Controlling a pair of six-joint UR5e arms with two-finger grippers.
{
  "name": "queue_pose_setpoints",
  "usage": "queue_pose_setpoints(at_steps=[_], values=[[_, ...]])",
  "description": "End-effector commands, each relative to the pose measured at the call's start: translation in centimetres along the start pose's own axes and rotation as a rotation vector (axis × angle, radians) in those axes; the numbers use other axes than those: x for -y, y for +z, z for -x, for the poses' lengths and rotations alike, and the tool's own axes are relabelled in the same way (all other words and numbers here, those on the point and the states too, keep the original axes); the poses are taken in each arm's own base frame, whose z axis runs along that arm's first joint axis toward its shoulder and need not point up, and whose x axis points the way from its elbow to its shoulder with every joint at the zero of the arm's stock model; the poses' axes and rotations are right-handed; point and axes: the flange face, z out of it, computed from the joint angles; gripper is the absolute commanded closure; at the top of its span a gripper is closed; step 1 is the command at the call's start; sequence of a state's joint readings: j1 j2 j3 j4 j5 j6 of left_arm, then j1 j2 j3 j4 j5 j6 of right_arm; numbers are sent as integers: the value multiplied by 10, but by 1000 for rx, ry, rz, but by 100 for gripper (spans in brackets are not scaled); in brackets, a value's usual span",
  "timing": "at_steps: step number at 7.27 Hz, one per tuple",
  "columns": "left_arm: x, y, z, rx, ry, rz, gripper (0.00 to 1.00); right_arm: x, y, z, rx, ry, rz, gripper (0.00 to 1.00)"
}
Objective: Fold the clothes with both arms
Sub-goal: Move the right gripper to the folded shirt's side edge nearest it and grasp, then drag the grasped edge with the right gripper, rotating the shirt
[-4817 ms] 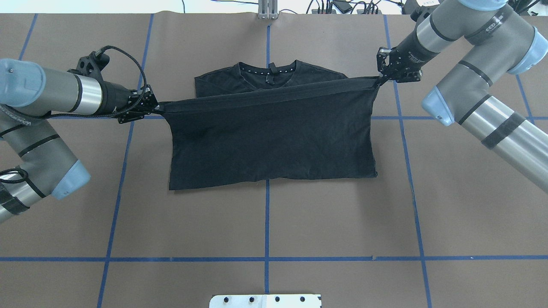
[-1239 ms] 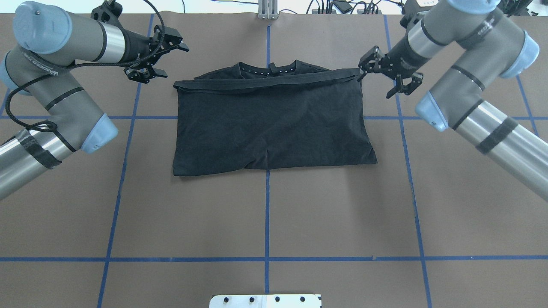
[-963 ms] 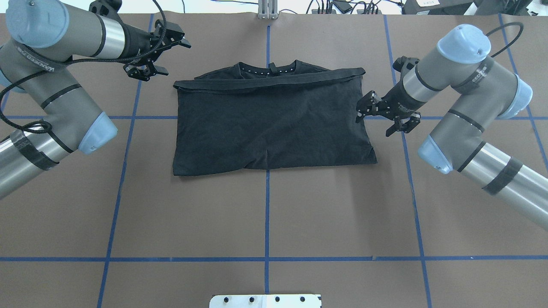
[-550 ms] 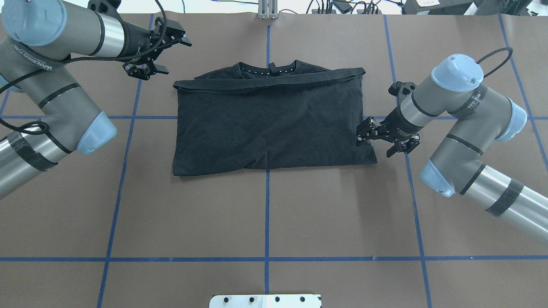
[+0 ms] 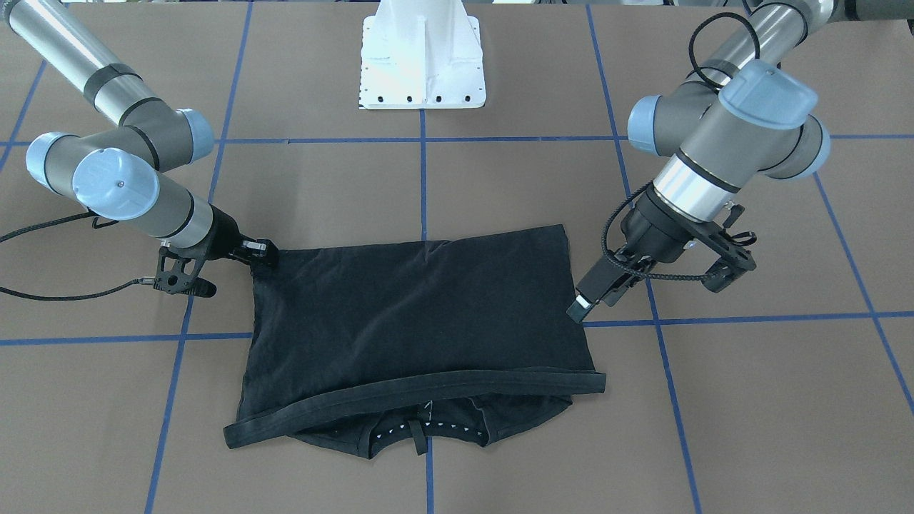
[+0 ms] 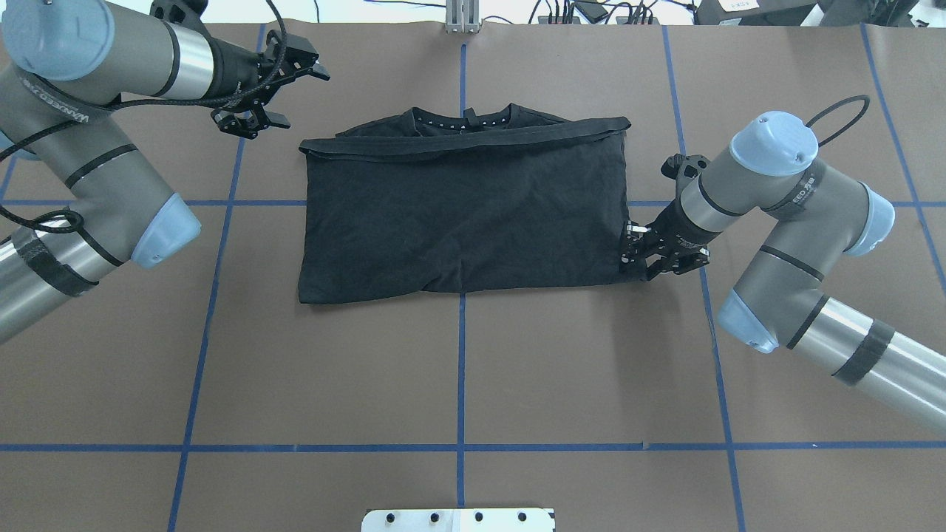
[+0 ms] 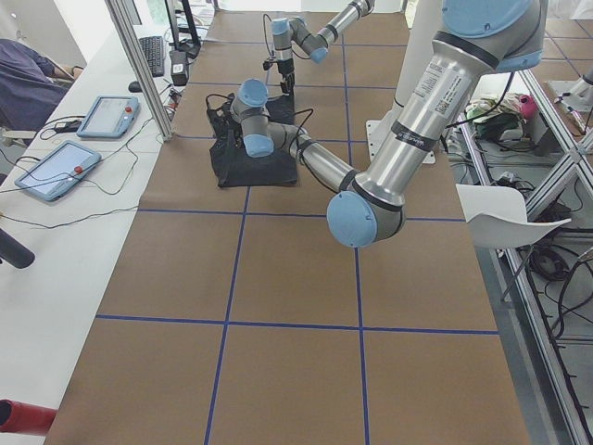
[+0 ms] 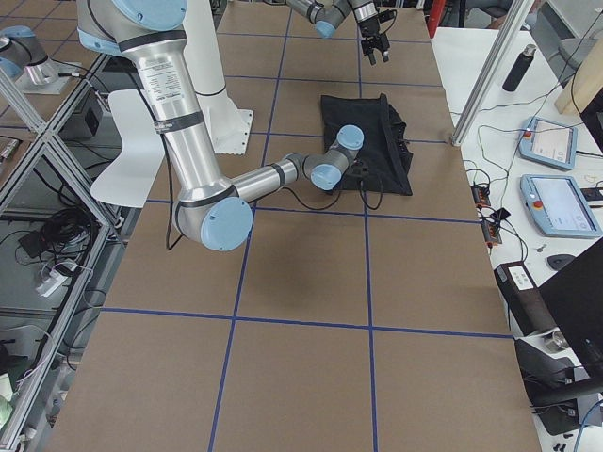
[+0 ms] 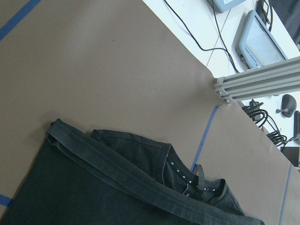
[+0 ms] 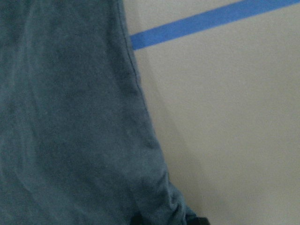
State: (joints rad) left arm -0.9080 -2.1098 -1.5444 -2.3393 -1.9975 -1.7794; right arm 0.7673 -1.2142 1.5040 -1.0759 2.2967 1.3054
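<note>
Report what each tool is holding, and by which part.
Left tool: nothing, open, clear of the cloth. Right tool sits at a fold-side corner of the black T-shirt; a grip cannot be told.

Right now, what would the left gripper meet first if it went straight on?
The left gripper would likely meet the shirt at its folded hem corner; depth unclear, possibly the table beside it.

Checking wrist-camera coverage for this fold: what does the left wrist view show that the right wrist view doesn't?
Left wrist only: the collar with small pale dots, the hem band folded up to it, an aluminium post and a tablet past the table edge. Right wrist only: a blurred close-up of one side edge. Both: the T-shirt on the paper table cover with blue tape lines.
</note>
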Motion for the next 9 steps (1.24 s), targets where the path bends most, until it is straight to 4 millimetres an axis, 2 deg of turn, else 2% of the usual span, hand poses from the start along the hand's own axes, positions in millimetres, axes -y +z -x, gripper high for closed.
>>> queue_pose_setpoints(at_steps=[1,2,3,4,5,6,7,8,9], values=[[0,1,1,2,0,-1,0,1,0,-1,-3,8,13,100],[0,2,1,3,-1,-3,0,-1,-6,2,13,-2,16,100],[1,0,1,1,-1,-4,0,-1,-23,4,48,-36,57,100],[1,0,1,1,-1,-4,0,-21,-41,10,92,-64,108,100],[2,0,1,1,-1,-4,0,-59,-51,-3,111,-86,153,100],[0,0,0,0,0,-2,0,-103,-52,3,131,-138,219,100],[1,-1,0,-2,0,-3,0,-145,-49,22,153,-176,310,100],[0,0,0,0,0,-2,0,-185,-35,39,150,-180,425,100],[1,1,8,10,-4,-3,0,-214,-20,49,144,-217,476,100]])
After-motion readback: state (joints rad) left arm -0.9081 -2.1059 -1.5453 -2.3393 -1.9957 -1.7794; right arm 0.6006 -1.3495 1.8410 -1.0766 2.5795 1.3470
